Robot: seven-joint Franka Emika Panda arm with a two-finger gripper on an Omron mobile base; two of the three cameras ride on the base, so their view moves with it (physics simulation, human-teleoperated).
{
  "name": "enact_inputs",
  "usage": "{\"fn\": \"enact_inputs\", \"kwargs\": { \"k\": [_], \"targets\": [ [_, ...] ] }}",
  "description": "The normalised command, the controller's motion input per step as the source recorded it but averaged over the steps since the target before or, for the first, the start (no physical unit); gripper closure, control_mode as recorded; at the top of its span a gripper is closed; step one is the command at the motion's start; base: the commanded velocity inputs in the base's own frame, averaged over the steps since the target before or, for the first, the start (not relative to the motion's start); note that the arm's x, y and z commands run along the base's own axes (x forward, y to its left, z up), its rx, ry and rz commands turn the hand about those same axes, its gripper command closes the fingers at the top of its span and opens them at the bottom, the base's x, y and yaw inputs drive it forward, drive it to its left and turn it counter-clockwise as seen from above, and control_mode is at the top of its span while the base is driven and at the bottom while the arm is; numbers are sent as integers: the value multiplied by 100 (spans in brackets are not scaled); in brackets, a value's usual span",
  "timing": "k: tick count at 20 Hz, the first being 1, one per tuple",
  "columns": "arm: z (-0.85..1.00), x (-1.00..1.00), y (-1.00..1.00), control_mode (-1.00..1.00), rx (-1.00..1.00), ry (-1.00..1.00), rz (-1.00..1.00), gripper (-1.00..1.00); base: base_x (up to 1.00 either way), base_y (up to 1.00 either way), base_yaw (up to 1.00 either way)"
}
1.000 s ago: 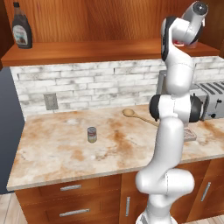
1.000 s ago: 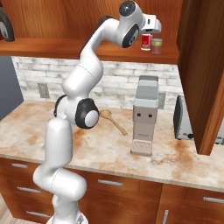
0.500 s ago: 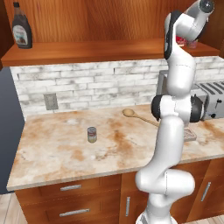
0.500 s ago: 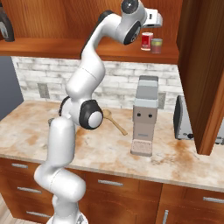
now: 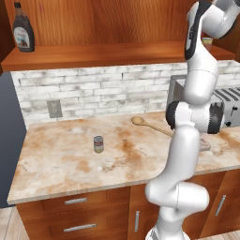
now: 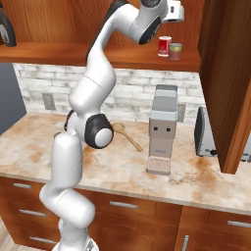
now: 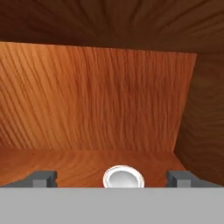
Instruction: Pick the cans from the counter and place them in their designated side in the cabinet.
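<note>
The red can (image 6: 164,46) stands upright on the cabinet (image 6: 98,51) shelf near its right end, touching or just beside a pale green can (image 6: 175,51) on its right. The gripper (image 7: 111,178) sits above it with its fingertips (image 7: 43,179) spread wide to either side, holding nothing; the hand view looks down on the can's silver top, with the grained back panel beyond and a side wall to the right.

The olive-grey can (image 5: 98,144) stands upright on the counter (image 5: 56,164), well left of a wooden spoon (image 5: 150,125) that lies with its bowl toward the brick backsplash. A syrup bottle (image 5: 22,33) stands at the shelf's far left end.

In the left base view the arm hides the red can, and a toaster (image 5: 225,105) sits partly behind it. The right base view shows a grey upright appliance (image 6: 162,130) on the counter below the shelved cans.
</note>
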Motion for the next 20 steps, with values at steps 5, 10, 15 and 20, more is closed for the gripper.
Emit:
{"fn": "enact_inputs", "kwargs": {
  "k": [5, 10, 15, 20],
  "targets": [
    [-7, -77, 25, -100, -3, -21, 6, -100, 0, 0, 0],
    [-14, -76, 42, -100, -7, -20, 5, -100, 0, 0, 0],
    [-20, -73, 53, -100, -10, -17, 6, -100, 0, 0, 0],
    [-26, -70, 64, -100, -12, -16, 6, -100, 0, 0, 0]
  ]
}}
